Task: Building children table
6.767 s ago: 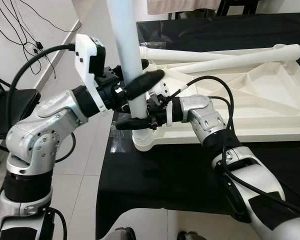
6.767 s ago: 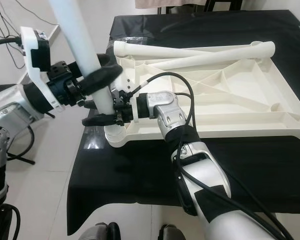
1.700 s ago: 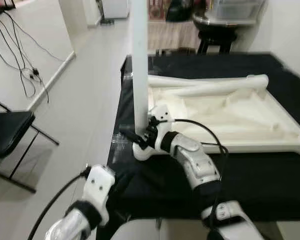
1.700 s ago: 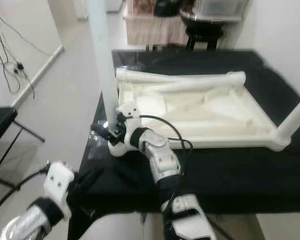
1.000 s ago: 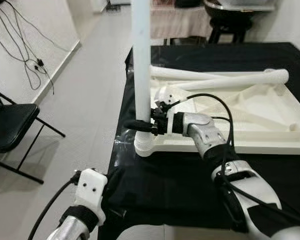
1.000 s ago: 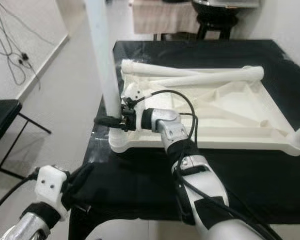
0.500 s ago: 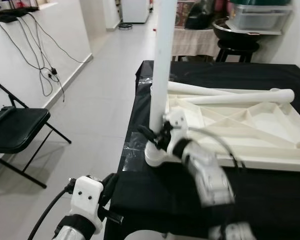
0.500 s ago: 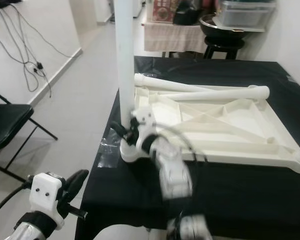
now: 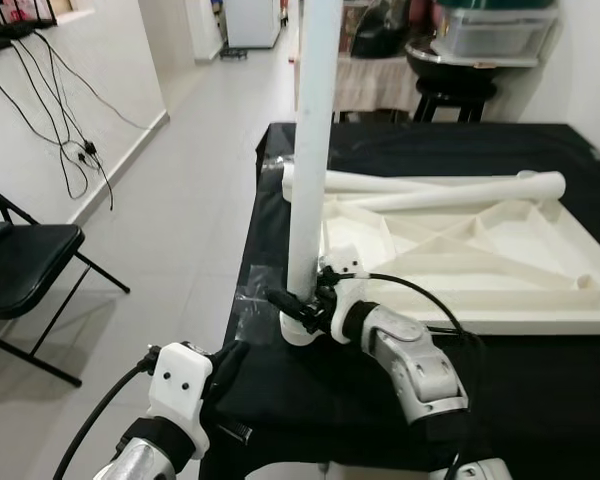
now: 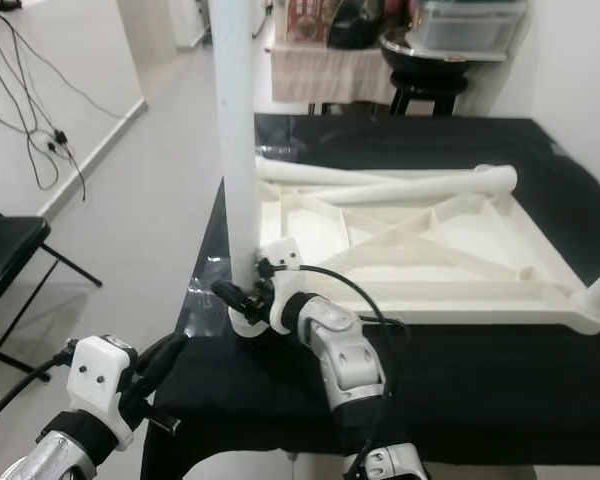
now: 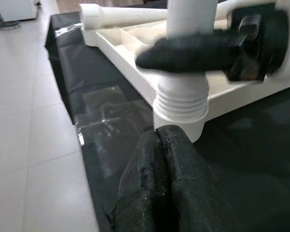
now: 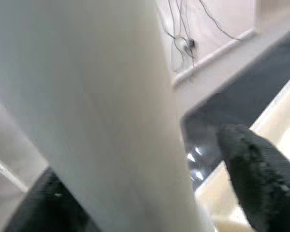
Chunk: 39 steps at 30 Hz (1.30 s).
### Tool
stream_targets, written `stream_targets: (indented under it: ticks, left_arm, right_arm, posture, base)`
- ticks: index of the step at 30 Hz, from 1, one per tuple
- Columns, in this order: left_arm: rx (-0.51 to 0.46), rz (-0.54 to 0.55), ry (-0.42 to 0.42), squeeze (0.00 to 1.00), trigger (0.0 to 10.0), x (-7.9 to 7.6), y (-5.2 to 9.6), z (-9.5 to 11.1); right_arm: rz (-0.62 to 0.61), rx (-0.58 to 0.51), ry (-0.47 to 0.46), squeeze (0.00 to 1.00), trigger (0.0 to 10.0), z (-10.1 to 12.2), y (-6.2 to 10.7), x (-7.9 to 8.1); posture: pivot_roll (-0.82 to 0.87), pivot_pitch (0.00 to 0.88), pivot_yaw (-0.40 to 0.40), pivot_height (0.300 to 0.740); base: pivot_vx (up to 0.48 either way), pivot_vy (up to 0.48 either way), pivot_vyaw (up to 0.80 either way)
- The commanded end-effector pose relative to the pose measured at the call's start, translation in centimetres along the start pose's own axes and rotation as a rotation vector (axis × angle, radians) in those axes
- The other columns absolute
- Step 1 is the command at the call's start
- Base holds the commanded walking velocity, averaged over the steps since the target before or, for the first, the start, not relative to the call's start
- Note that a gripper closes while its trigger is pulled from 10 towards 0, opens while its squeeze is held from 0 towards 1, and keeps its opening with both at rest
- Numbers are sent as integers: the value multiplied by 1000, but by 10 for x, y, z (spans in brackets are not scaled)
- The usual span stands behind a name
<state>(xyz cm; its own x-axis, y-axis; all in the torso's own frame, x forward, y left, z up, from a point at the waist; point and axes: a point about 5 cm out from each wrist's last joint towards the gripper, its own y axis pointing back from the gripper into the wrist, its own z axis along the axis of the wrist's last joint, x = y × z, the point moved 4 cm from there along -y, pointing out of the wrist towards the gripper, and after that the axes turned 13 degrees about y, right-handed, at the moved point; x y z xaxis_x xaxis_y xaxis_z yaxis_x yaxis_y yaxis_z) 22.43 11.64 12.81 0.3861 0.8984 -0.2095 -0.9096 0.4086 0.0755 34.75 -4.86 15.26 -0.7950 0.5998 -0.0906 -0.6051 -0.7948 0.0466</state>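
Left eye view: the right gripper point(image 9: 298, 302) is open around the upright white leg point(image 9: 310, 150) at the tabletop's point(image 9: 460, 260) 9 o'clock corner, on the black cloth point(image 9: 540, 380). Right eye view: the left gripper point(image 10: 165, 352) hangs low at 7 o'clock. Left wrist view: its fingers point(image 11: 162, 169) are clenched together, empty.

Chair: a black folding chair point(image 9: 20, 262) stands on the floor to my left.
Cables: black cables point(image 9: 65, 110) hang along the white wall.
Stool: a dark stool point(image 9: 448, 95) beyond my tabletop.
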Motion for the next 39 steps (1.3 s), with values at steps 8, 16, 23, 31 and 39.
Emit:
stream_targets:
  ticks: [8,16,23,31,39]
  left_arm:
    - [13,-5,12,0,10000,0,-2,-4]
    - [7,-4,20,0,10000,-1,-2,-4]
    - [5,-14,26,0,10000,-4,-3,-3]
    - [-6,-7,25,0,10000,-2,0,0]
    - [1,-21,11,0,10000,1,-4,-1]
  right_arm:
    - [490,-157,158,0,10000,51,-9,0]
    - [566,-127,124,0,0,53,-10,-6]
    - [538,-72,174,0,0,39,-3,-16]
    - [-302,165,8,0,0,-24,21,-20]
    - [-196,138,107,0,0,-17,7,4]
  posture:
    - [71,82,11,740]
    - [73,85,9,740]
    - [70,95,2,740]
    - [71,122,-23,740]
    - [48,93,-12,740]
  base:
    - [0,0,0]
    - [0,0,0]
    - [0,0,0]
    - [0,0,0]
    - [0,0,0]
